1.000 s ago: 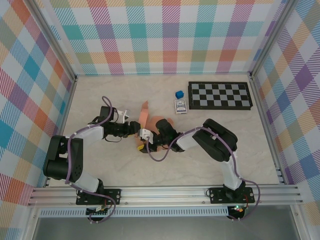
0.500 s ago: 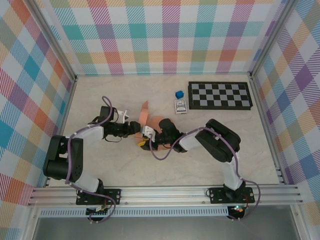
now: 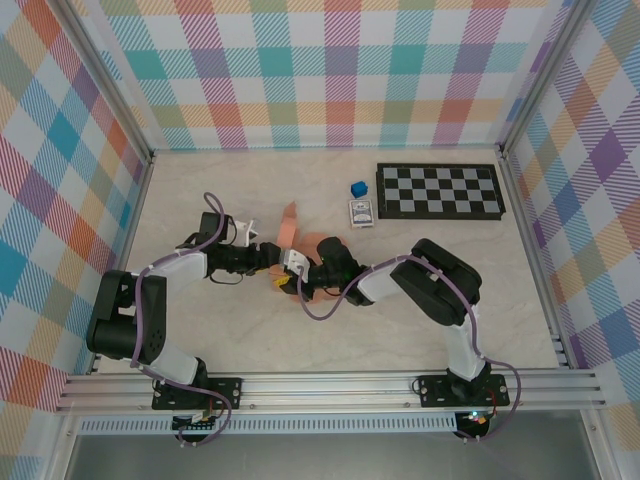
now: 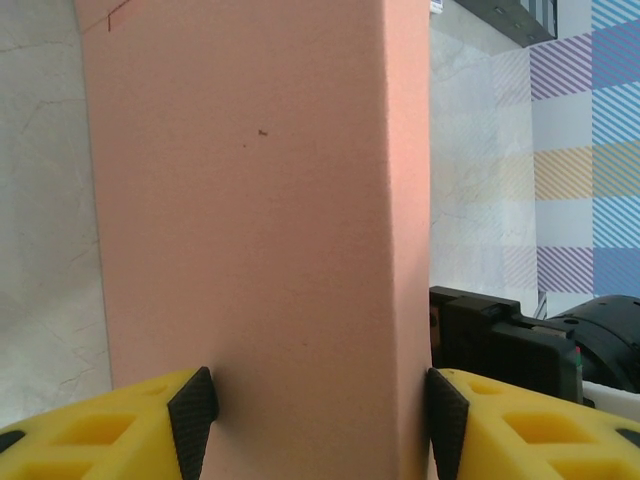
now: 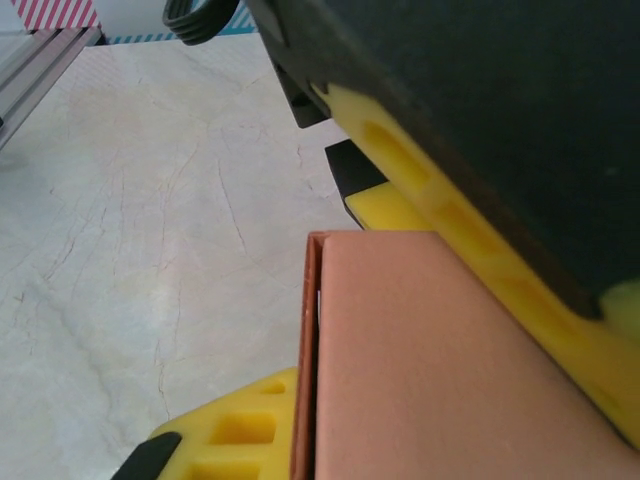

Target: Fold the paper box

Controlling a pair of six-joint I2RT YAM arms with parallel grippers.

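Both grippers grip the salmon box mid-table.

The marble table [image 3: 200,190] carries a chessboard [image 3: 440,192] at its far right. The two arms reach in from either side and meet near the middle, left of centre. There the box [image 3: 291,228] stands between them, one flap tilted up toward the back wall. The left gripper [image 3: 268,256] has its yellow, black-padded fingers [image 4: 192,408] pressed on opposite faces of the box, clamping it. The right gripper [image 3: 290,274] is pinched down on the box's doubled cardboard edge, a finger [image 5: 235,430] under it. A card pack [image 3: 361,212] lies just left of the chessboard, with a blue cube [image 3: 357,188] just behind the pack.
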